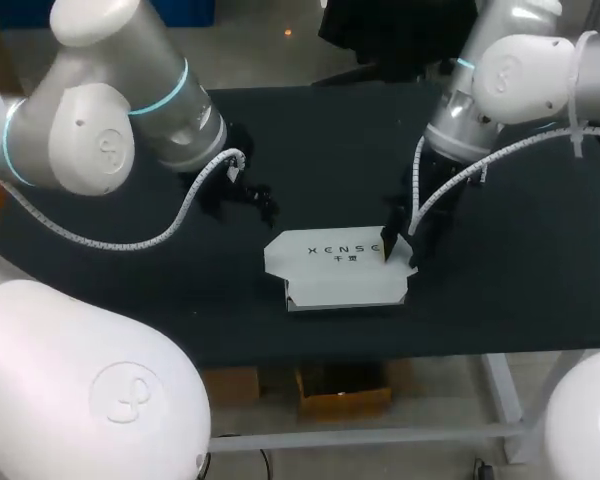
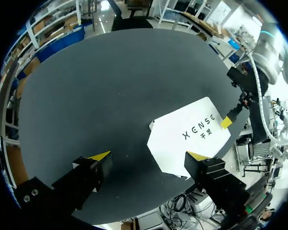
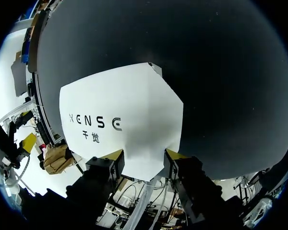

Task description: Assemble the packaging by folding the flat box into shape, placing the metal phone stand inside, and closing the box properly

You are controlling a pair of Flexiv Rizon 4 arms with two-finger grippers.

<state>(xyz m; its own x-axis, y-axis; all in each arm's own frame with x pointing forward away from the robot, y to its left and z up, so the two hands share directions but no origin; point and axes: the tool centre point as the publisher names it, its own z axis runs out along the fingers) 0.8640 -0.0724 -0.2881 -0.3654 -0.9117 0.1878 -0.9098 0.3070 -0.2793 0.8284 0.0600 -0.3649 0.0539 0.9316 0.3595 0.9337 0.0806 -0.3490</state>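
Nearest me, close to the bench's (image 1: 540,310) front edge and a little right of its middle, sits the white box (image 1: 342,290). I judge the folding done: it stands as a shallow tray with its walls up and the printed lid (image 1: 330,258) lying over the top. The lid does not look fully home, since a flap (image 1: 411,271) pokes out at the right end. My right tool (image 3: 144,154) is at that end, tips apart and astride the box's edge; I cannot see that they pinch it. The metal phone stand shows nowhere, so whether it is already inside I cannot say. Farther back, left of the bench's middle, my left tool (image 2: 149,155) hangs spread wide and empty, well apart from the box. What seems left is tucking the lid shut.
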